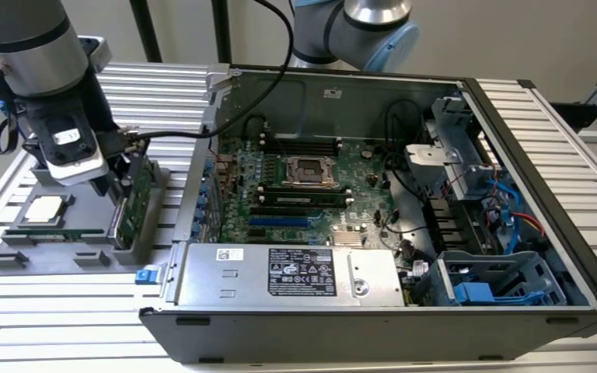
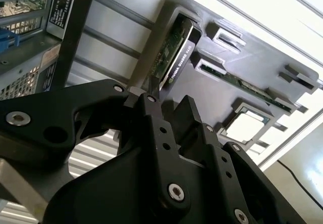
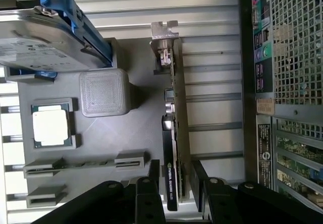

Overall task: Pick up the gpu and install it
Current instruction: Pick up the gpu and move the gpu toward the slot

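First wrist view: the gripper (image 3: 175, 167) stands apart astride the upright gpu (image 3: 180, 133), seemingly a light, stiff, fragile card; hold its edges.

A ribbed silver aluminium table (image 1: 60, 311) carries a grey plastic parts tray (image 3: 126, 133) and, just beside it on the exterior view's right, an open black computer case (image 1: 382, 334). In the tray, a square silver processor (image 3: 50, 126) lies flat in its recess. Near it, a narrow green memory stick (image 3: 83, 163) stands on edge between 2 grey clips. A square grey block with a textured top (image 3: 102, 92) sits between the processor and a silver hard drive with blue rails (image 3: 40, 47). Inside the case lie a green motherboard (image 1: 298, 186), a silver power supply box (image 1: 288, 273) and a blue drive cage (image 1: 500, 284).
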You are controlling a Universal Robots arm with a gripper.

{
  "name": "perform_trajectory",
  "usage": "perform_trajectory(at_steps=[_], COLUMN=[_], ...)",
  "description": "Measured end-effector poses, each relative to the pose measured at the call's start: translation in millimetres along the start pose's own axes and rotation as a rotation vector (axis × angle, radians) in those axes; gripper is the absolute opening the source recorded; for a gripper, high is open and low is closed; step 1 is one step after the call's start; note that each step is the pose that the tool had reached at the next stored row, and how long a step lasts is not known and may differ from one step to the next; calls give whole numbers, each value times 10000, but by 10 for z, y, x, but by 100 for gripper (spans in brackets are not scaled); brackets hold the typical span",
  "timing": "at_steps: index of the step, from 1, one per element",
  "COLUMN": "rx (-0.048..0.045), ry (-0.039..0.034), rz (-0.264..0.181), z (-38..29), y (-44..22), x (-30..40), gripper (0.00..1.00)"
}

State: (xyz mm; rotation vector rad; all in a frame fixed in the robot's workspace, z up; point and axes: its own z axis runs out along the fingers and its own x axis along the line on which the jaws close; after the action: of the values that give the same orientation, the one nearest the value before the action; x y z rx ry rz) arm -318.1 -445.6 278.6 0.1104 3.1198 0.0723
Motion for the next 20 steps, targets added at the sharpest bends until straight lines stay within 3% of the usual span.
perform_trajectory(at_steps=[20], rx=[-1], ry=[-1], rz=[0], z=[76], y=[-2], x=[1], gripper=[100])
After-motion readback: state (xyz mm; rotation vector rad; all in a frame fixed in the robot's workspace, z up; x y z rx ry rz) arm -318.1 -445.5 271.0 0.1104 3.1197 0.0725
